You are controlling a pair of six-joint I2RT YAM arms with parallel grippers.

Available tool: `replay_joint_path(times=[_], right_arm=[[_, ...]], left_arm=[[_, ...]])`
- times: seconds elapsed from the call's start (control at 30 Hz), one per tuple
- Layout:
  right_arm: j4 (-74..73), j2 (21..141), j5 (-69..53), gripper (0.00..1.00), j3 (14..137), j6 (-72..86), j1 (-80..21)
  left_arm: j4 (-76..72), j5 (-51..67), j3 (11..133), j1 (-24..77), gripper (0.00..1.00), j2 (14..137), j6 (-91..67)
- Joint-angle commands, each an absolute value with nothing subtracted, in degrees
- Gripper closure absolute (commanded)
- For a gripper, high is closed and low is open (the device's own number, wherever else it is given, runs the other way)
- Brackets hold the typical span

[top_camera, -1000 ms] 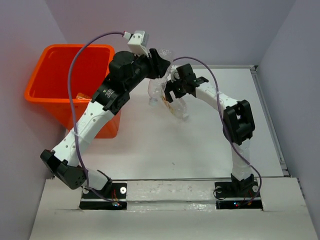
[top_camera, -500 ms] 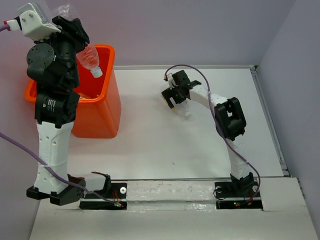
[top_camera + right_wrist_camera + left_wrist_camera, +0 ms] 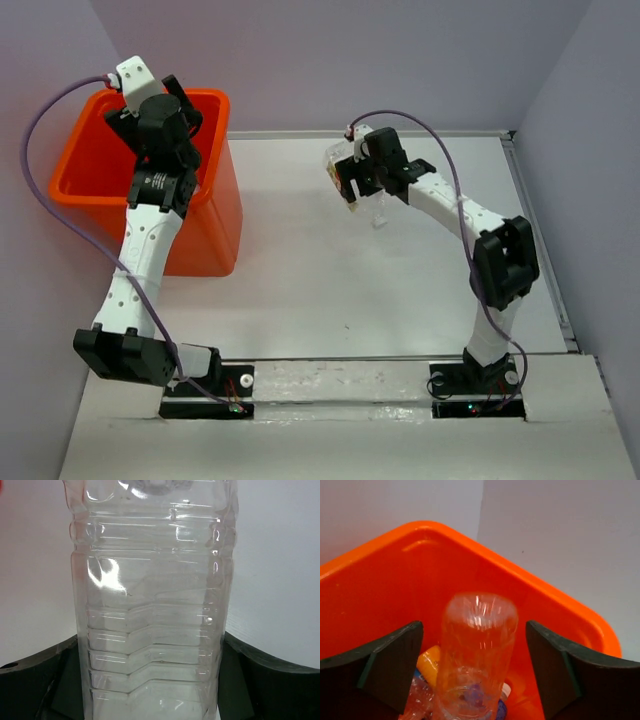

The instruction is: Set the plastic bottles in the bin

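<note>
My left gripper (image 3: 185, 105) hangs over the orange bin (image 3: 215, 220), fingers spread wide. In the left wrist view a clear plastic bottle (image 3: 477, 650) stands free between the open fingers (image 3: 385, 665) with a gap on each side, inside the bin (image 3: 520, 580), above other bottles, one with an orange label (image 3: 427, 662). My right gripper (image 3: 343, 175) is over the table's far middle, shut on another clear ribbed bottle (image 3: 338, 165). In the right wrist view that bottle (image 3: 150, 605) fills the space between both fingers (image 3: 260, 675), which press its sides.
A faint clear shape (image 3: 378, 212) shows against the white table (image 3: 300, 290) just below the right gripper; it is most likely the lower end of the held bottle. Grey walls stand at the back and sides. The bin sits at the table's far left corner.
The left arm swung from the table's middle to above the bin carrying a bottle, then opened and released it. The right gripper closed on its bottle and drew slightly back and up.
</note>
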State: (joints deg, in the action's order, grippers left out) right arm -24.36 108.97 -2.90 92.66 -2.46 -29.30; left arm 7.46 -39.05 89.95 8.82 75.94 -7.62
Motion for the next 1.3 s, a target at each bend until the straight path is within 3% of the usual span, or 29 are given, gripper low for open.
replay_joint_path(times=[0.0,0.2,0.4,0.63,0.87,1.1,1.27], right_arm=[[-15.2,97.1,-3.5,0.57,92.9,-0.3,-33.5],[-10.7,89.6,-1.5,0.57,97.6,2.5,-41.1],[-1.3,90.8,-3.7,0.61,106.3,7.5,-46.7],[6.6,102.5,-3.6,0.61,122.0,10.0,-52.2],[14.1,116.7,-2.9,0.60,138.7,7.6,-58.1],[25.0,130.5,-2.3,0.60,152.1,7.0,-60.0],[29.5,138.9,2.4,0.60,154.1,6.0,-60.0]], left_arm=[[2.4,-35.9,87.7,8.2,0.01,71.1,-11.1],[6.1,-20.2,88.6,8.2,0.01,64.4,-16.1],[6.3,-6.9,85.4,8.3,0.01,51.7,-19.9],[6.9,1.8,72.5,8.3,0.01,32.1,-23.0],[13.4,7.4,57.6,8.3,0.01,20.0,-26.6],[18.2,15.9,45.5,11.0,0.01,15.1,-28.7],[19.0,18.5,40.6,12.2,0.01,13.0,-30.2]])
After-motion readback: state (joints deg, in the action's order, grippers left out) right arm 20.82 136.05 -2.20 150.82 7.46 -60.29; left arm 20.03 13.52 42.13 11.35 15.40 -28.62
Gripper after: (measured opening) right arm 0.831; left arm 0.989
